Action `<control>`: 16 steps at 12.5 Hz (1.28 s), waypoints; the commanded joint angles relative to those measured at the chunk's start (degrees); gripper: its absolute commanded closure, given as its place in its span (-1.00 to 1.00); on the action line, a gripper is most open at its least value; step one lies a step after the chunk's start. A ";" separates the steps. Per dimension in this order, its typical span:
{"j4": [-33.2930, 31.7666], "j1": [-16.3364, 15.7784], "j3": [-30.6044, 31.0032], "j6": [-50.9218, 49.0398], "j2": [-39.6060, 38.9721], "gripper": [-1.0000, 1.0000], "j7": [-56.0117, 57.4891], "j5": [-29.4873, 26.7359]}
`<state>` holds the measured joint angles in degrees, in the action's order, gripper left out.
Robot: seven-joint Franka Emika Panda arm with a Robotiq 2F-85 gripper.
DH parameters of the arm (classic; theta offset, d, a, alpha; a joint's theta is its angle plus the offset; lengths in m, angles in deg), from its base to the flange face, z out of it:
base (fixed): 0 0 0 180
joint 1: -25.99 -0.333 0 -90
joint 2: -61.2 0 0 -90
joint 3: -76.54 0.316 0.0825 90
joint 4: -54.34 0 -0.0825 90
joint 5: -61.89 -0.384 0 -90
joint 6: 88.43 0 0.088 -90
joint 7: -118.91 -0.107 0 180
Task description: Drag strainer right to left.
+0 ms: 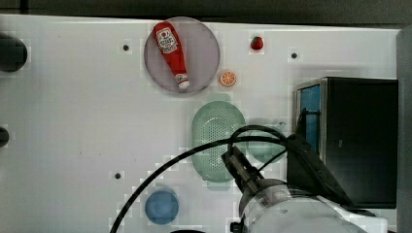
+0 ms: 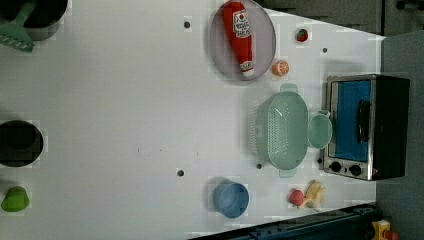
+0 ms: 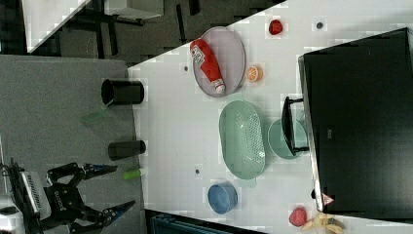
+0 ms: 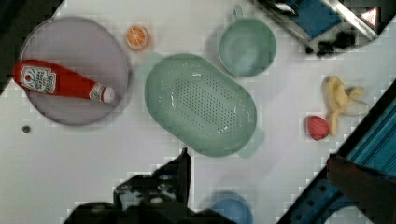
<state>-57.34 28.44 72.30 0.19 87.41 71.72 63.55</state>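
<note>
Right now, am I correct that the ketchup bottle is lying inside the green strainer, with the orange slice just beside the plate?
Not quite: the ketchup bottle lies on the grey plate, not in the strainer, whose visible part holds nothing. The top view shows this. The orange slice does sit just beside the plate.

White table (image 2: pixel 125 125) with a bunch of stuff on it: mint strainer (image 2: pixel 282 130) mid-right in the left view, green cup (image 2: pixel 320 131) touching it, toaster oven (image 2: pixel 367 127) further right, grey plate (image 2: pixel 220 55), orange slice (image 2: pixel 280 68), strawberry (image 2: pixel 302 35), blue bowl (image 2: pixel 231 199).
</note>
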 commanded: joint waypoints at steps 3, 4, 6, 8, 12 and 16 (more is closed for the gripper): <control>-13.57 -0.62 0.86 13.34 -9.48 -1.00 -0.82 -0.04; -16.20 -0.63 0.86 17.95 -10.65 -1.00 -3.96 -0.04; -21.11 -0.68 0.97 27.70 -13.37 -1.00 -11.62 -0.04; -24.86 -0.69 1.35 36.33 -16.72 -1.00 -18.50 -0.04; -28.06 -0.74 2.22 47.71 -26.22 -1.00 -28.22 -0.04; -28.23 -1.20 3.09 58.78 -36.52 -1.00 -35.63 -0.04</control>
<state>-85.88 27.54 75.88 57.58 51.30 42.27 63.07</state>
